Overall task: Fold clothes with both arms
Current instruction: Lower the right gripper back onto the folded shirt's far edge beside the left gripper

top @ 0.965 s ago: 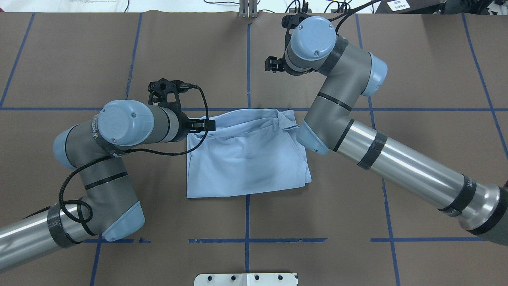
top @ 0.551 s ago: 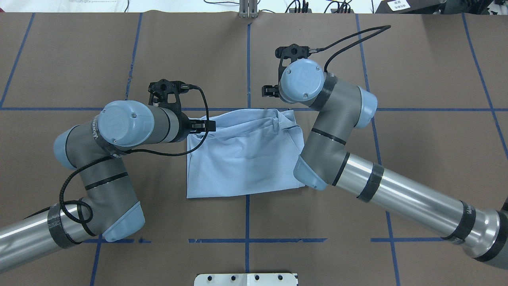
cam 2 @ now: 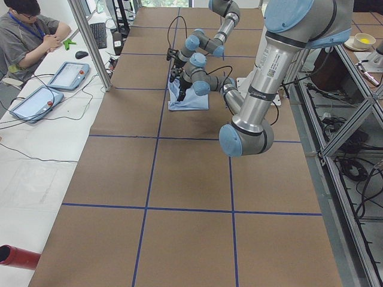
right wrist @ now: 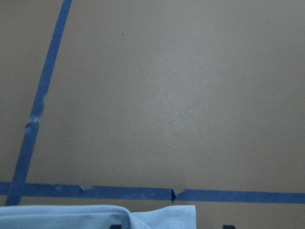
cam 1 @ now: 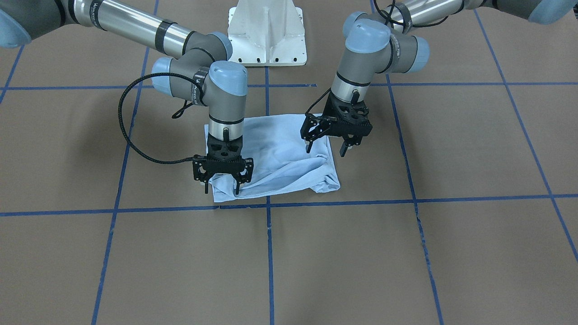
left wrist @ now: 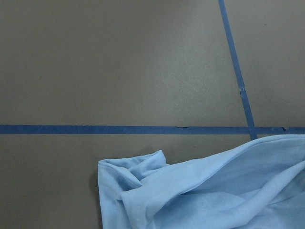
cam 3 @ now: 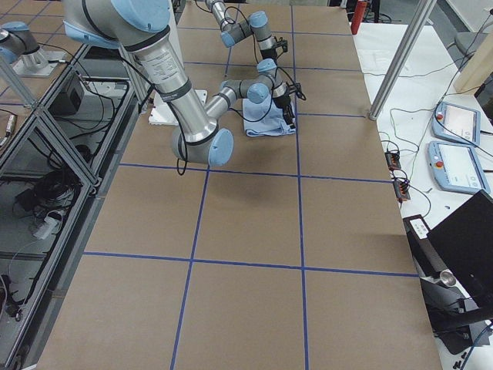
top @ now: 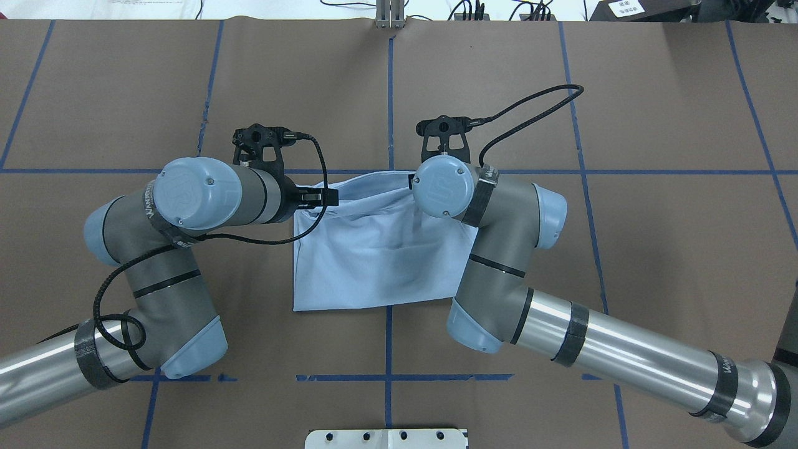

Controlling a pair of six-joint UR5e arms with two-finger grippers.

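Note:
The light blue T-shirt (top: 374, 255) lies folded into a rough rectangle at the table's middle, rumpled along its far edge; it also shows in the front view (cam 1: 280, 153). Its chest print and neck label are hidden. My left gripper (cam 1: 326, 150) is open and hovers just over the shirt's far left edge; it also shows in the overhead view (top: 321, 197). My right gripper (cam 1: 221, 188) is open, fingers pointing down and straddling the shirt's far right corner. In the overhead view my right wrist (top: 442, 187) hides it. The left wrist view shows the bunched corner (left wrist: 190, 191).
The table is covered in brown paper (top: 654, 249) with a grid of blue tape lines (top: 389, 125). The white pedestal base (cam 1: 266, 31) stands at the near edge. An operator (cam 2: 30, 30) sits at a side desk with tablets (cam 2: 69, 75).
My right arm has swung from the far side of the table back and down onto the shirt's far right corner. My left arm has not moved.

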